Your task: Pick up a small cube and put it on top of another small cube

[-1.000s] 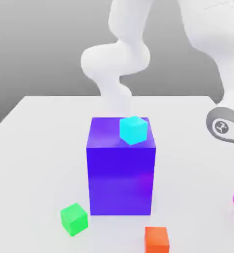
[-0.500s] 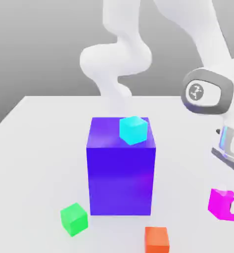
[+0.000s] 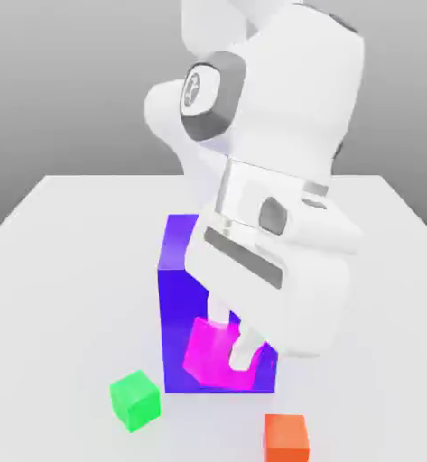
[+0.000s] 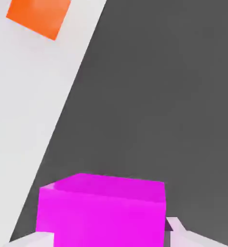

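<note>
Gripper (image 3: 227, 345) clamped on the small magenta cube (image 3: 209, 355), fingers (image 3: 243, 352) pressed against its sides, cube lifted clear of the white table (image 3: 63, 271). In the exterior view, held cube hanging in front of the large blue-violet block (image 3: 176, 298), near its lower half. Green cube (image 3: 134, 399) resting on the table at the near left of the block. Orange cube (image 3: 286, 438) at the near edge, right of the green one, well apart from the held cube. In the hand view, magenta cube (image 4: 102, 212) gripped close up, orange cube (image 4: 39, 16) on the tabletop beyond.
</note>
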